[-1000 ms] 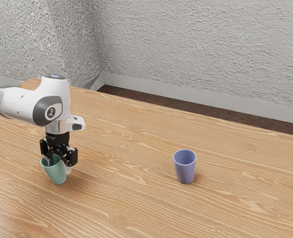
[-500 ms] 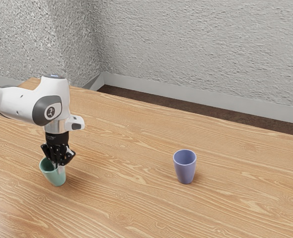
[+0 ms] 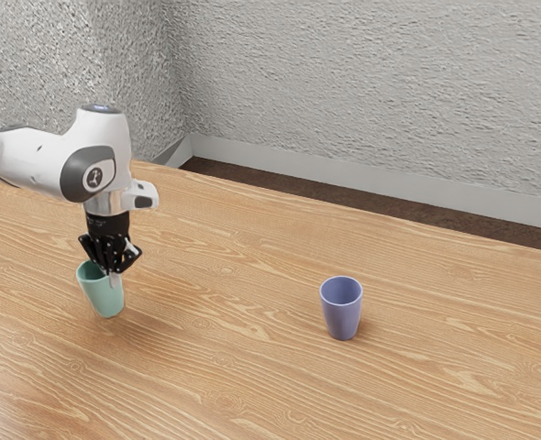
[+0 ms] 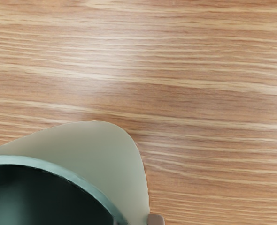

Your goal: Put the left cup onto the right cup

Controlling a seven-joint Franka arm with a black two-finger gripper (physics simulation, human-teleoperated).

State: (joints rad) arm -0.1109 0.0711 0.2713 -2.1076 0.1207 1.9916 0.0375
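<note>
Fingers point(image 3: 112, 268) closed narrow on the rim of the green cup point(image 3: 99, 293), gripped on the side facing the exterior view's right. Cup is held upright near the bench point(image 3: 252, 367) end at the exterior view's left; contact with the bench can't be told. Blue cup point(image 3: 341, 308) stands upright mid-bench, well apart, seen empty. In the wrist view the green cup point(image 4: 82, 154) is cut off, interior dark.

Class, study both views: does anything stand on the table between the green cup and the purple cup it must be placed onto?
Nothing visible does. The pincer is shut on the rim of the green cup, and only bare wooden table lies between it and the upright purple cup.
</note>
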